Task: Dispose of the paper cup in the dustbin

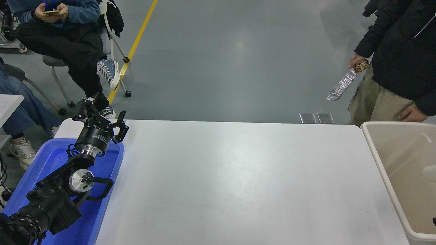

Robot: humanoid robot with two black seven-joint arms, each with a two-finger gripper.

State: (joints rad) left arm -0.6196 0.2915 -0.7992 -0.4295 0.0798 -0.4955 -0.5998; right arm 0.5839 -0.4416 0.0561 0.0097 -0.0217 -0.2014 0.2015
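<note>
The beige dustbin (pixel 374 156) stands at the table's right end, cut off by the picture's edge. A small white thing, which looks like the paper cup (pixel 430 169), lies inside the bin against the right edge and only part of it shows. My left arm is parked at the lower left over the blue tray, its gripper (pixel 101 117) open and empty. Of my right arm only a dark sliver (pixel 434 221) shows at the right edge, and its gripper is out of view.
A blue plastic tray (pixel 51 160) sits at the table's left end under my left arm. A person in a black jacket stands behind the bin holding a foil wrapper (pixel 340 86). Other people sit on chairs at the far left.
</note>
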